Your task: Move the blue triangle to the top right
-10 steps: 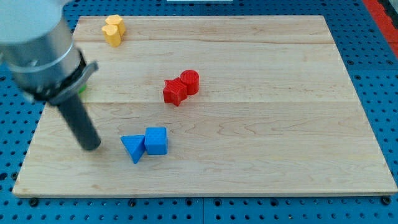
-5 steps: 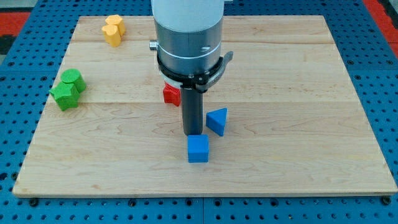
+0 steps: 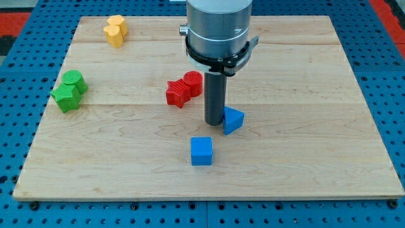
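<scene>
The blue triangle [image 3: 233, 120] lies near the middle of the wooden board, a little toward the view's right. My tip [image 3: 213, 121] rests against its left side, touching it. The blue cube [image 3: 202, 151] sits apart, below and slightly left of my tip, near the view's bottom.
A red star [image 3: 177, 93] and a red cylinder [image 3: 192, 83] sit together just left of the rod. Two green blocks [image 3: 68, 90] lie at the view's left edge of the board [image 3: 304, 76]. Two yellow blocks [image 3: 115, 30] lie at the top left.
My tip has swept from the view's left across to the middle, pushing the blue triangle right and upward. The blue cube was shoved right and then left behind.
</scene>
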### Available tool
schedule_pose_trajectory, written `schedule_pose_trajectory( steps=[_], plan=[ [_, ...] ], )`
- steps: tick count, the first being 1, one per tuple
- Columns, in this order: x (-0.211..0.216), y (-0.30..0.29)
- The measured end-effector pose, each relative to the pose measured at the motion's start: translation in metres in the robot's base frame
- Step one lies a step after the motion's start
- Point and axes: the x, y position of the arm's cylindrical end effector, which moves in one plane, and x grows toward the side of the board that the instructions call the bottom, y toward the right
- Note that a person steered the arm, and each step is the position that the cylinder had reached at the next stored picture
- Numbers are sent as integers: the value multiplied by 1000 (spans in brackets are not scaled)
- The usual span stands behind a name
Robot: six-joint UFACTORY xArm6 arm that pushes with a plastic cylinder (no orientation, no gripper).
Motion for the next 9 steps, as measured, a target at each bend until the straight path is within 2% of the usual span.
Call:
schedule_pose_trajectory(
  steps=[4,6,9],
  plan=[
    [1,0],
    [17,10],
    [4,106]
  ],
)
